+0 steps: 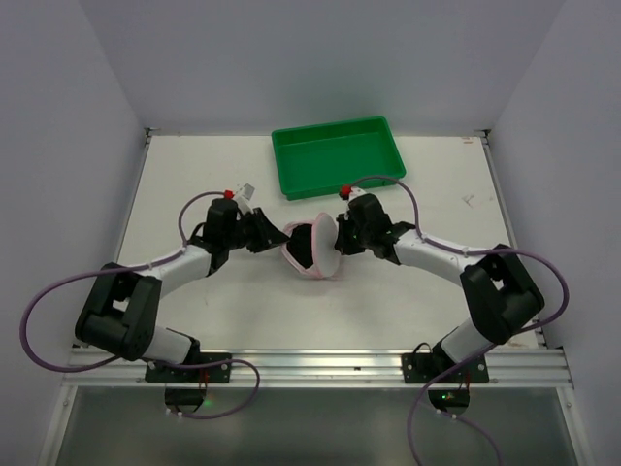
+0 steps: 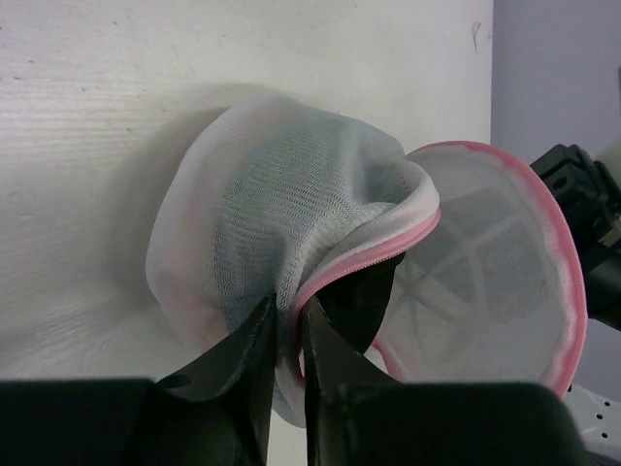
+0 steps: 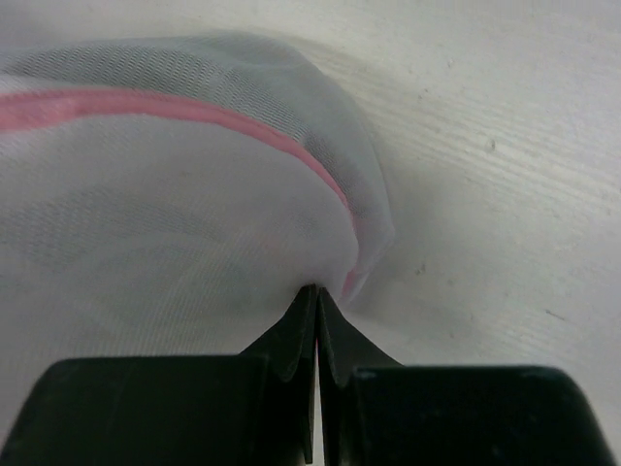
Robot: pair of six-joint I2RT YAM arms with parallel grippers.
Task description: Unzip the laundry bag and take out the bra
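The laundry bag, white mesh with pink trim, stands partly open at the table's middle between both arms. In the left wrist view its domed half and its flat half spread apart along the pink zipper edge. My left gripper is shut on that pink rim at the dome's lower edge. My right gripper is shut on the mesh of the bag beside the pink trim. Something black shows inside the gap; I cannot tell whether it is the bra.
A green rectangular tray stands behind the bag near the back edge, close to the right arm's wrist. White walls close in the table on the left, right and back.
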